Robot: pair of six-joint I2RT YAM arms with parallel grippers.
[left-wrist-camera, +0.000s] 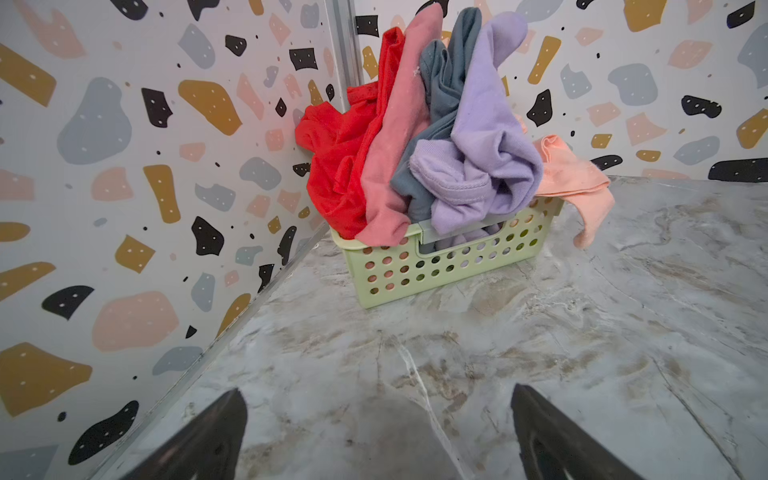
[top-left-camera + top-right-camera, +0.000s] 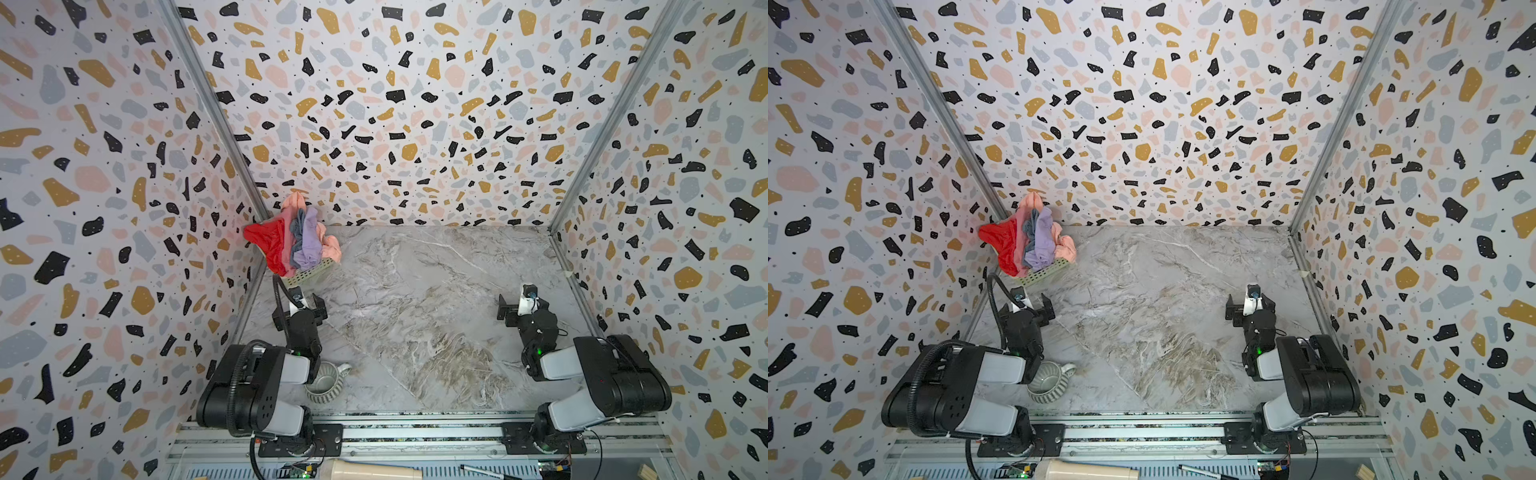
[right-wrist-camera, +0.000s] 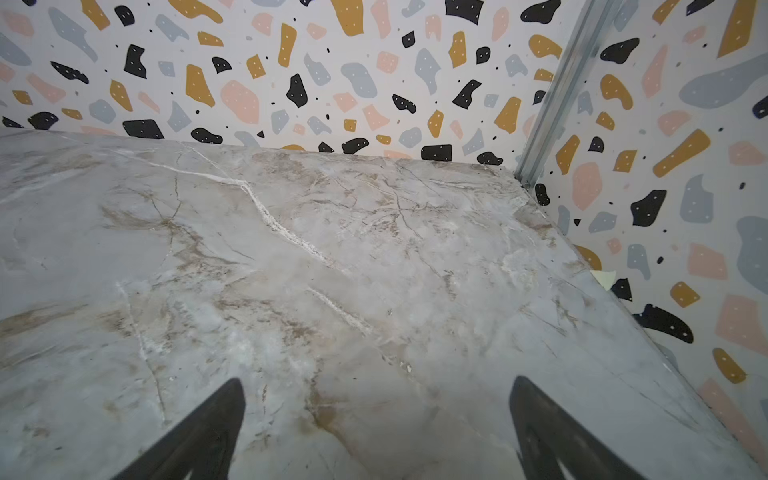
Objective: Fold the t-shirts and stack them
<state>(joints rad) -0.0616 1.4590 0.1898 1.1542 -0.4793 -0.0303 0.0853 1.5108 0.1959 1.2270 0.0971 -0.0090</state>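
Five crumpled t-shirts [image 2: 293, 239], red [image 1: 336, 158], dusty pink [image 1: 395, 137], grey-blue [image 1: 446, 79], lilac [image 1: 490, 137] and peach [image 1: 577, 178], spill unfolded from a pale green perforated basket [image 1: 436, 270] in the far left corner of the marble-patterned counter [image 2: 415, 291]. The left arm [image 2: 301, 328] faces the basket from nearby, its jaws wide and empty. The right arm [image 2: 540, 328], well apart on the opposite side, also holds its jaws wide over bare counter. A ribbed mug [image 2: 326, 384] sits beside the left arm's base.
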